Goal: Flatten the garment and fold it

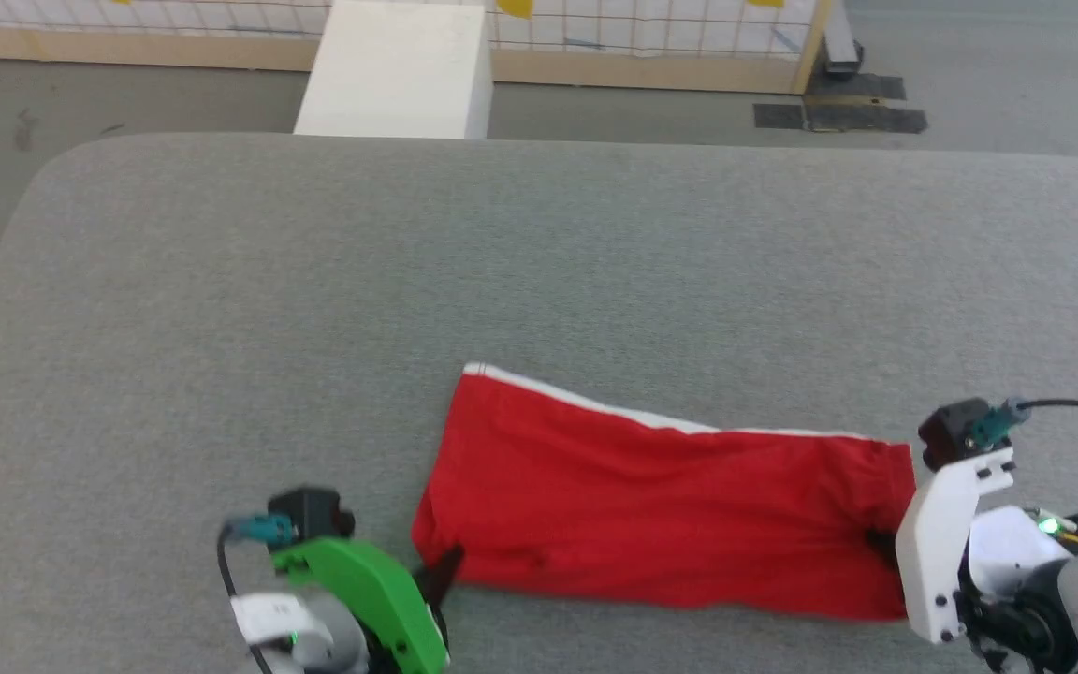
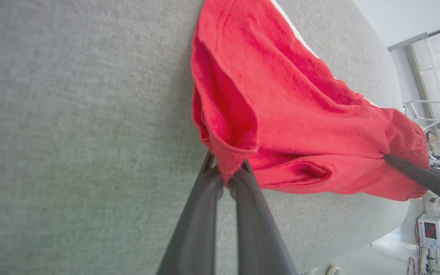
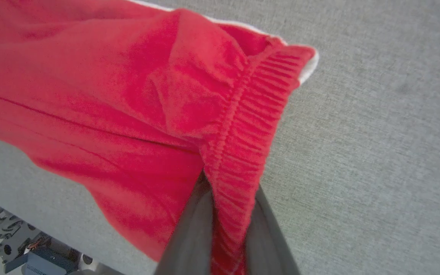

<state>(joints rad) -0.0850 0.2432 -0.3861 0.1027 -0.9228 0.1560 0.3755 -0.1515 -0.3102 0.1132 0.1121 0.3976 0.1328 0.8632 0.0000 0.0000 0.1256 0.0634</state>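
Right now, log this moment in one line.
garment: lying on grey table | left gripper: shut on garment | right gripper: shut on garment

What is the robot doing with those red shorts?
It is holding the red shorts by both ends on the grey table. Its left gripper pinches a leg hem, and its right gripper pinches the stretchy waistband. The shorts are stretched out between them, a bit wrinkled.

Red garment — folded lengthwise, seemingly — white-edged, on grey table.
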